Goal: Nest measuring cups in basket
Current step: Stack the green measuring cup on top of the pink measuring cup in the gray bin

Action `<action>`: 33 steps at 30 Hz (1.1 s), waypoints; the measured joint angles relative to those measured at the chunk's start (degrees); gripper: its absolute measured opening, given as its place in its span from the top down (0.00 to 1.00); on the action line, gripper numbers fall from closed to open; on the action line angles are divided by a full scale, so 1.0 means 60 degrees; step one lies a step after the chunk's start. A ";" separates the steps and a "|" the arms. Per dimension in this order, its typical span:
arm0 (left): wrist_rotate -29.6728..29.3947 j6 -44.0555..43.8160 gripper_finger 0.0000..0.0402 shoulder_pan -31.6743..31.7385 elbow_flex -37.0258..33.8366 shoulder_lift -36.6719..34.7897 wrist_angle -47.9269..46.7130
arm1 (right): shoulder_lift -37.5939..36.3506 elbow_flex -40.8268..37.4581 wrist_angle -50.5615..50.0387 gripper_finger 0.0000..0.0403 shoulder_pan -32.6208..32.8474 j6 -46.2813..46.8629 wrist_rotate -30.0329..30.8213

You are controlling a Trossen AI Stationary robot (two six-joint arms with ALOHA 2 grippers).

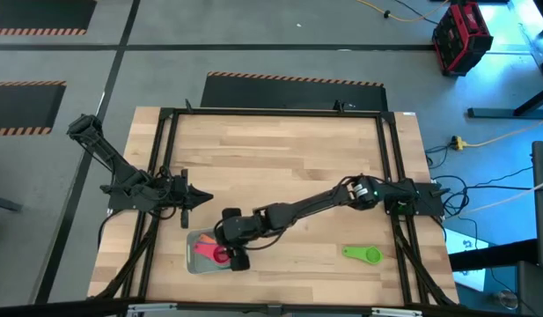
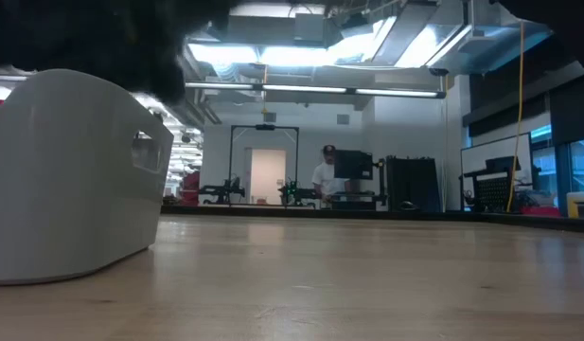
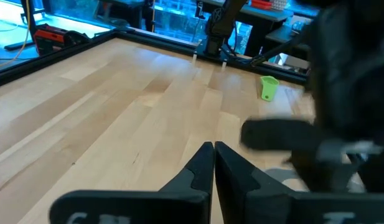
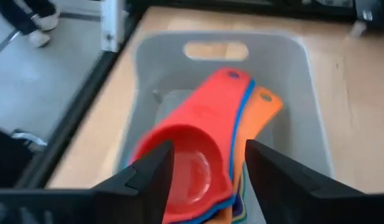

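- We see a grey concrete floor (image 1: 253, 35) with orange-black hazard tape (image 1: 293, 79).
- Red toolbox (image 1: 462, 35) sits there.
- Ceiling strip lights (image 2: 320, 52) are on.
- Bright doorway (image 2: 268, 175) at the back.

cups (image 4: 198, 168) stacked in the basket (image 4: 297, 93) — one cup (image 1: 363, 254) lies well apart

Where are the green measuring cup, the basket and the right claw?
green measuring cup (image 1: 363, 254): high view, on its handle near the bowl.
basket (image 4: 154, 59): right wrist view, on the bare inner wall.
right claw (image 4: 210, 168): right wrist view, midway between its open fingertips, over the pink cup.
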 joint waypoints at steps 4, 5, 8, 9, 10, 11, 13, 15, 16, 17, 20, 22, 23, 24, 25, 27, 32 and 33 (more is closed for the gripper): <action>0.0000 0.0000 0.99 0.0000 0.0000 0.0000 0.0000 | -0.0018 0.1628 -0.2464 0.51 0.0076 -0.0645 -0.0030; 0.0000 0.0000 1.00 -0.0001 0.0000 0.0000 0.0004 | -0.0029 0.2006 -0.2961 0.51 0.0125 -0.0792 -0.0020; 0.0000 0.0002 0.99 -0.0001 0.0000 0.0000 0.0000 | -0.0830 0.1508 -0.3418 0.51 0.0358 -0.0991 0.0169; 0.0001 0.0002 0.99 -0.0001 0.0000 0.0000 -0.0001 | -0.1084 0.1419 -0.3568 0.50 0.0438 -0.0947 0.0237; 0.0004 0.0003 0.98 0.0000 0.0000 0.0000 -0.0004 | -0.1310 0.1340 -0.3933 0.50 0.0520 -0.0945 0.0332; 0.0009 0.0000 0.98 -0.0001 0.0000 0.0000 -0.0014 | -0.1532 0.1314 -0.4367 0.50 0.0602 -0.0893 0.0501; 0.0029 0.0003 0.97 -0.0004 0.0000 0.0008 -0.0034 | -0.1855 0.1312 -0.4939 0.50 0.0782 -0.0615 0.1032; 0.0033 0.0001 0.98 -0.0004 0.0000 0.0010 -0.0046 | -0.2146 0.1308 -0.5607 0.51 0.0982 -0.0347 0.1553; 0.0033 0.0000 0.98 0.0001 0.0000 0.0007 -0.0055 | -0.2249 0.1308 -0.5924 0.51 0.1091 -0.0217 0.1691; 0.0035 0.0004 0.98 0.0002 0.0000 0.0011 -0.0052 | -0.2360 0.1308 -0.6209 0.51 0.1228 -0.0136 0.1815; 0.0033 0.0000 1.00 0.0003 0.0000 0.0011 -0.0055 | -0.2552 0.1308 -0.7387 0.52 0.1600 0.0372 0.1996; 0.0033 0.0000 0.99 0.0003 0.0000 0.0011 -0.0055 | -0.2586 0.1304 -0.8111 0.51 0.1835 0.0767 0.2021; 0.0036 0.0000 0.99 0.0003 0.0000 0.0007 -0.0058 | -0.2586 0.1298 -0.8542 0.51 0.1954 0.0940 0.2038; 0.0033 0.0000 0.99 0.0003 0.0000 0.0011 -0.0058 | -0.2589 0.1297 -0.8897 0.51 0.2076 0.1135 0.2047; 0.0033 0.0000 0.98 0.0003 0.0000 0.0009 -0.0056 | -0.2598 0.1297 -0.9214 0.51 0.2198 0.1367 0.2047; 0.0034 0.0001 0.98 0.0003 0.0000 0.0011 -0.0055 | -0.2605 0.1297 -0.9824 0.51 0.2442 0.1863 0.2052; 0.0033 0.0000 0.98 0.0003 0.0000 0.0011 -0.0055 | -0.2605 0.1297 -1.0972 0.53 0.3073 0.2652 0.2423; 0.0033 0.0000 0.99 0.0003 0.0000 0.0011 -0.0055 | -0.2605 0.1261 -1.1147 0.53 0.3184 0.2989 0.2596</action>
